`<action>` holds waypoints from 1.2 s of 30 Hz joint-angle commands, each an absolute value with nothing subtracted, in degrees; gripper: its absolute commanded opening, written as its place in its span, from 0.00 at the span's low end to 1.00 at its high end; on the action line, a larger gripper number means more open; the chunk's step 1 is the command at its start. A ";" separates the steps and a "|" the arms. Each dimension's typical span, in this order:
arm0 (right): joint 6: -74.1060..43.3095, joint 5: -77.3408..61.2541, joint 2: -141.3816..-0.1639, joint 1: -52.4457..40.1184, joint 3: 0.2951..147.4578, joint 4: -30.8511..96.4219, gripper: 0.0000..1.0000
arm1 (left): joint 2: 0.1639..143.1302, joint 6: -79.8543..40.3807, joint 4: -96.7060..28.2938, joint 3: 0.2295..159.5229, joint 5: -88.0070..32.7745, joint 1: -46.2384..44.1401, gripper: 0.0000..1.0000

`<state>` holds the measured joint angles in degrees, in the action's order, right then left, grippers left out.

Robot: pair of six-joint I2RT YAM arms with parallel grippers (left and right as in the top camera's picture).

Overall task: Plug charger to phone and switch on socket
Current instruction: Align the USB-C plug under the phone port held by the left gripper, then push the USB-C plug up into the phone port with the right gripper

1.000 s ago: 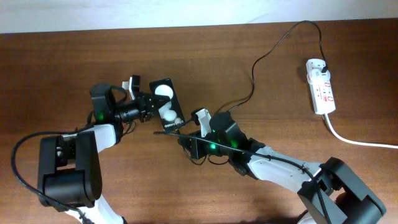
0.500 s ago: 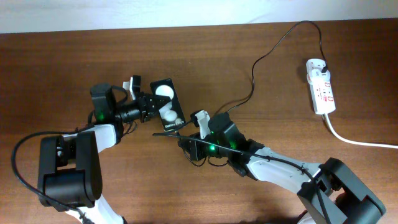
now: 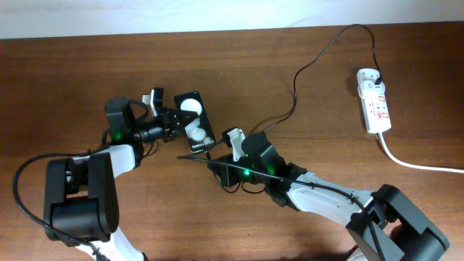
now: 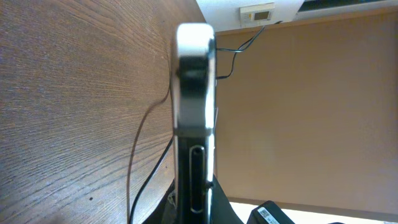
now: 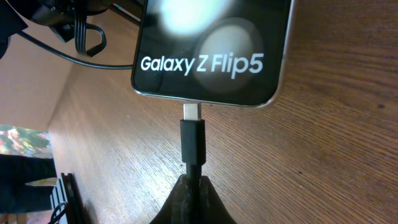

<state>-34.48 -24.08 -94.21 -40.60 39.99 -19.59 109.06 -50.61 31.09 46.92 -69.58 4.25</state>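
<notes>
Change from a second ago: you will find very little; the right arm has edged a touch toward the phone (image 3: 194,121), and the phone, cable and power strip (image 3: 375,101) are as they were.
Phone: it is held left of centre above the wooden surface (image 3: 72,72), its glossy face up, reading "Galaxy Z Flip5" in the right wrist view.
Left end effector (image 3: 175,122): clamped on the phone's left edge, holding it in place.
Right end effector (image 5: 189,196): closed on the black body of the charger's connector (image 5: 193,140).
Connector tip: its metal end meets the port in the phone's bottom edge, and you can still see some bare metal outside it.
Charger (image 3: 299,80): the thin black cable loops across the surface from the right arm up to the far right.
Power strip, contents: the charger's black plug (image 3: 378,75) sits in the outlet at the far end.
White cord (image 3: 413,163): it leaves the strip's near end and runs off to the right.
</notes>
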 commanded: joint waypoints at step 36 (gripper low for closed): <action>-40.99 -15.66 -93.95 -41.93 39.97 -23.35 0.04 | 107.77 -50.76 31.27 46.65 -71.57 4.10 0.00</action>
